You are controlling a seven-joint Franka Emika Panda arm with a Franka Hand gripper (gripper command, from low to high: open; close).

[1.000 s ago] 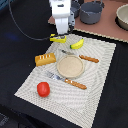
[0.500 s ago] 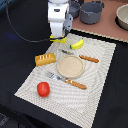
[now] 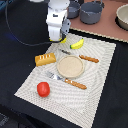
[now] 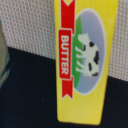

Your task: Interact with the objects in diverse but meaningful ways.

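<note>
My gripper (image 3: 57, 38) hangs low over the far corner of the placemat (image 3: 95, 85), toward the exterior view's left. Its white body covers most of the yellow block (image 3: 63, 40), so only a yellow sliver shows there. The wrist view is filled by that yellow block (image 4: 82, 65), with a red "BUTTER" label and a cow picture, lying on the mat by its edge. One finger shows at the left edge there. The banana (image 3: 76, 44) lies just beyond the gripper toward the exterior view's right. The bread loaf (image 3: 45, 59) and the red tomato (image 3: 43, 89) sit nearer the front.
A tan round plate (image 3: 70, 66) lies mid-mat, with an orange-handled fork (image 3: 66, 80) in front of it and a knife (image 3: 86, 58) behind. Grey pots (image 3: 92, 11) and a bowl (image 3: 122, 15) stand on the back counter. A black cable (image 3: 20, 37) curves left of the arm.
The gripper has shifted slightly toward the exterior view's left and lower, now covering most of the yellow block. The other objects have not moved.
</note>
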